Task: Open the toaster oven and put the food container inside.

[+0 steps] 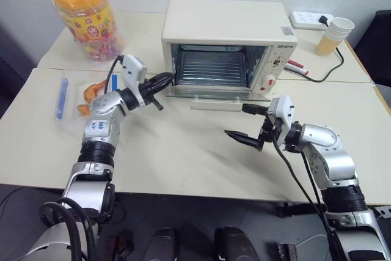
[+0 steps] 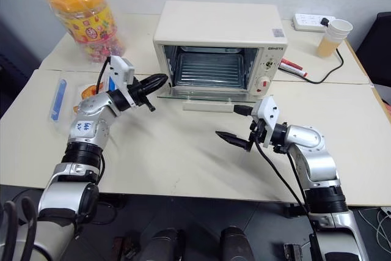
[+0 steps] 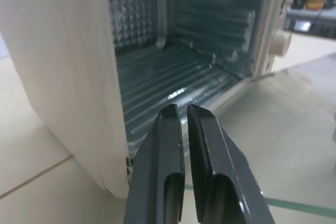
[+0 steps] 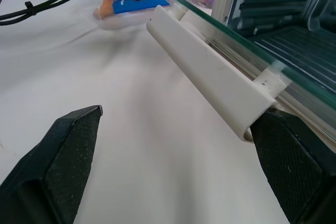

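On the cream table (image 1: 183, 151) we see the toaster oven (image 1: 227, 29) standing near the back, its glass door (image 1: 211, 93) lowered only partway and its long white handle (image 1: 215, 106) facing us. The wire rack (image 1: 211, 68) lies bare inside the cavity, and the red knob (image 1: 270, 80) sits low on the control panel at the oven's right side.

At the oven's left front corner we find the left gripper (image 1: 164, 81), its two black fingers (image 3: 173, 182) drawn almost together with a thin slit between them and nothing held. In the left wrist view those fingers point into the open cavity, just beside the oven's left wall.

The right gripper (image 1: 244, 124) hovers above the table in front of the handle's right end, its jaws spread wide and empty. One of its fingers sits close by the handle's end in the right wrist view.

The food container (image 1: 91, 95) rests on the table to the left, well apart from the oven and partly hidden behind the left arm; we can make out a blue clip (image 1: 62, 98) and orange pieces inside.

A tall orange-lidded snack jar (image 1: 85, 16) stands at the back left, and a power strip (image 1: 311, 20) and paper cup (image 1: 334, 35) at the back right.
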Controlling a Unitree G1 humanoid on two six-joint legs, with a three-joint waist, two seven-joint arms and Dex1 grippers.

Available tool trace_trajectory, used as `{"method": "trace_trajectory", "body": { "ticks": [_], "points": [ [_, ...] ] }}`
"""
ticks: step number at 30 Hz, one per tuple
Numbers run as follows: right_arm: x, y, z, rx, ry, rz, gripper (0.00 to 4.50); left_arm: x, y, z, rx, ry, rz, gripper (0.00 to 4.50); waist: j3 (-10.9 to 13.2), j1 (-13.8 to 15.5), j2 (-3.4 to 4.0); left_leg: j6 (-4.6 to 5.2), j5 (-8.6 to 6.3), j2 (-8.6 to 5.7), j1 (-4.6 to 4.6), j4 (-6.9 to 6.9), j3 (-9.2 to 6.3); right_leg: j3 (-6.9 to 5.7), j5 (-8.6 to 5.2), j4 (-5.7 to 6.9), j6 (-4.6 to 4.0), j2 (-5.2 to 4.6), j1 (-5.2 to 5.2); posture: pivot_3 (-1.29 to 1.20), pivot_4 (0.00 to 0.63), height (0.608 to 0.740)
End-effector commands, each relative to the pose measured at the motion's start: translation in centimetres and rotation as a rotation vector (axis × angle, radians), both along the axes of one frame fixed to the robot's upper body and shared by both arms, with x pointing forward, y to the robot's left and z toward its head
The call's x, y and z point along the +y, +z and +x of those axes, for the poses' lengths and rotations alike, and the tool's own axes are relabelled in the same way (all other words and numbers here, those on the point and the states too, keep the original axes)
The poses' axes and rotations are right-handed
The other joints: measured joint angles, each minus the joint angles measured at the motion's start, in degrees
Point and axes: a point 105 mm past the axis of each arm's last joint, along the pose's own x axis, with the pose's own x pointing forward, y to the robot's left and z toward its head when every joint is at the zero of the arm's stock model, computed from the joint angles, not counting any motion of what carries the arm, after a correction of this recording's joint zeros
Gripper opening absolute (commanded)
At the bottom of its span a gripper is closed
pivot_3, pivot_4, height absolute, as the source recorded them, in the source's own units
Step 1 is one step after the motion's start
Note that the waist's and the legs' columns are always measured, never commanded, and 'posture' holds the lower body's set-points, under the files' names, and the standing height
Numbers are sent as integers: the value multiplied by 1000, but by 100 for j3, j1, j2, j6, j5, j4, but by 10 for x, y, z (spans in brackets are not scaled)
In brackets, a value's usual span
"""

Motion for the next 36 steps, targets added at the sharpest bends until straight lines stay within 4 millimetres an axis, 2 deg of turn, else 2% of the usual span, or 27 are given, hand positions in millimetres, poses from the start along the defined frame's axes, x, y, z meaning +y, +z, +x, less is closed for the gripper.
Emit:
{"method": "trace_trajectory", "body": {
  "ticks": [1,4,8,12,14,18,20,22,26,29,30,33,36],
  "points": [
    [-18,8,-8,-71,-61,5,4500,-7,3,-6,-36,-57,36,419,1,11,-1,0,0,0,-1,1,0,-1,0,0,0,-1,0,0,150,740],
    [-37,-1,-18,-68,-141,-8,4500,-12,-7,-12,-24,-108,93,419,1,67,-1,0,0,-3,-1,4,-1,-1,0,0,0,-3,4,0,150,740],
    [-76,-21,-47,-39,-267,-32,4500,-17,-22,-21,-7,-155,155,419,1,164,-1,1,0,-4,-1,7,-1,-2,0,-1,0,-2,8,0,150,740],
    [-99,-26,-60,-50,-356,-66,4500,-22,-39,-25,29,-131,200,419,2,196,-3,4,0,-6,0,12,3,2,2,-2,3,-3,11,0,150,740],
    [-101,-22,-65,-62,-372,-61,4500,-24,-51,-28,52,-122,236,419,3,186,-4,11,4,-6,4,15,7,7,6,-3,11,-3,15,0,150,740],
    [-92,-7,-66,-98,-347,-41,4500,-28,-60,-36,99,-80,205,419,2,150,-3,10,5,-2,15,13,5,14,6,-10,11,-7,20,0,150,740],
    [-85,1,-65,-113,-317,-27,4500,-29,-60,-42,107,-83,180,770,2,140,-3,10,5,-3,16,11,5,14,6,-6,11,-13,21,0,150,740],
    [-77,10,-62,-123,-283,0,4500,-24,-49,-52,96,-89,104,1078,2,128,-3,9,5,-2,16,10,4,13,6,-5,11,-15,22,0,150,740],
    [-56,24,-59,-142,-189,30,4500,5,-28,-69,73,-44,-1,2160,3,126,-4,7,6,3,15,7,0,14,6,-8,11,-23,21,0,150,740],
    [-28,34,-60,-154,-80,80,4500,55,-18,-98,86,35,-55,2843,3,92,-3,6,7,5,15,6,-4,19,6,-13,11,-26,21,0,150,740],
    [-22,36,-60,-155,-57,91,4500,65,-17,-106,94,51,-56,3065,3,49,-3,5,6,6,17,2,-3,25,6,-14,11,-28,20,0,150,740],
    [-6,40,-61,-169,1,115,4500,95,-23,-129,145,144,-69,3845,4,21,1,1,4,8,17,-9,-16,51,5,-24,8,-31,24,0,150,740],
    [11,47,-60,-211,81,141,4500,147,-44,-171,225,353,-80,4475,5,69,1,2,2,5,14,-10,-25,49,5,-58,7,-35,33,0,150,740]
  ]
}}
